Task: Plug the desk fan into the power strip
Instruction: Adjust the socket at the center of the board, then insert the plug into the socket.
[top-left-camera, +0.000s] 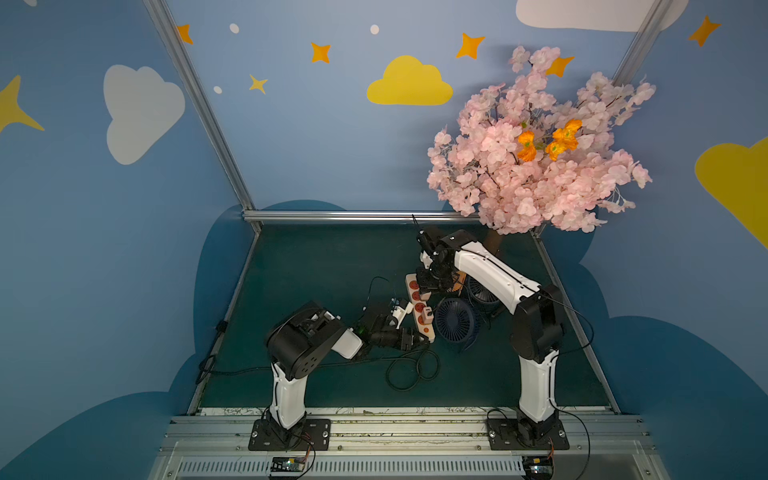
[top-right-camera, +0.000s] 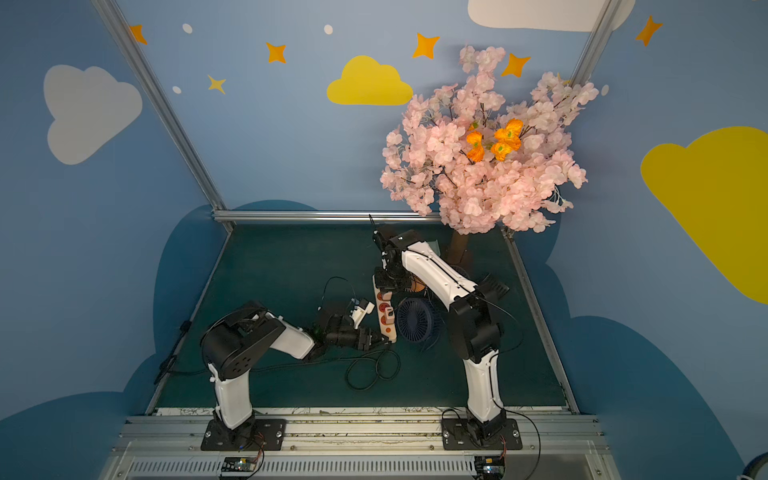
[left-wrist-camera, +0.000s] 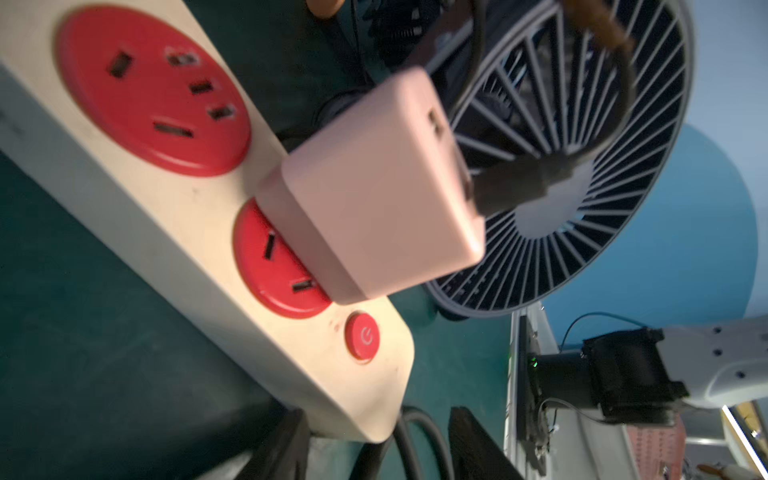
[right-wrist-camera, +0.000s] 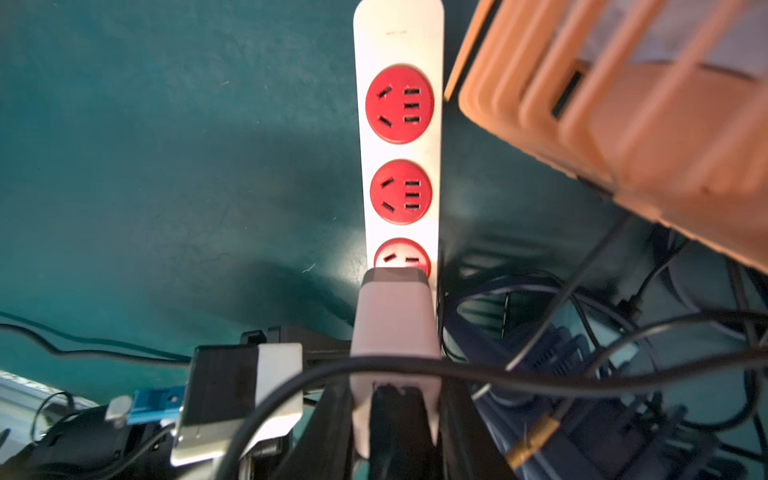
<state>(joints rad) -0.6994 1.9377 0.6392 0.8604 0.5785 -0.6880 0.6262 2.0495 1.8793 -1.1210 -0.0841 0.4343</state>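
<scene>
The white power strip (top-left-camera: 420, 308) (left-wrist-camera: 187, 216) (right-wrist-camera: 399, 41) lies on the green mat beside the navy desk fan (top-left-camera: 453, 320) (left-wrist-camera: 582, 124). A pink adapter (left-wrist-camera: 374, 199) with a black cable sits in the red socket beside the red button (left-wrist-camera: 362, 336). My left gripper (left-wrist-camera: 380, 449) (top-left-camera: 424, 338) is open, its fingers on either side of the strip's button end and cord. My right gripper (right-wrist-camera: 395, 415) (top-left-camera: 428, 286) is shut on a second pink adapter (right-wrist-camera: 395, 324), held just above the strip's middle sockets.
A pink blossom tree (top-left-camera: 536, 145) stands at the back right corner. An orange slatted object (right-wrist-camera: 623, 124) and another fan (top-left-camera: 482, 291) crowd the strip's right side, among loose black cables. The strip's cord lies coiled (top-left-camera: 411, 370) in front. Metal rails edge the mat.
</scene>
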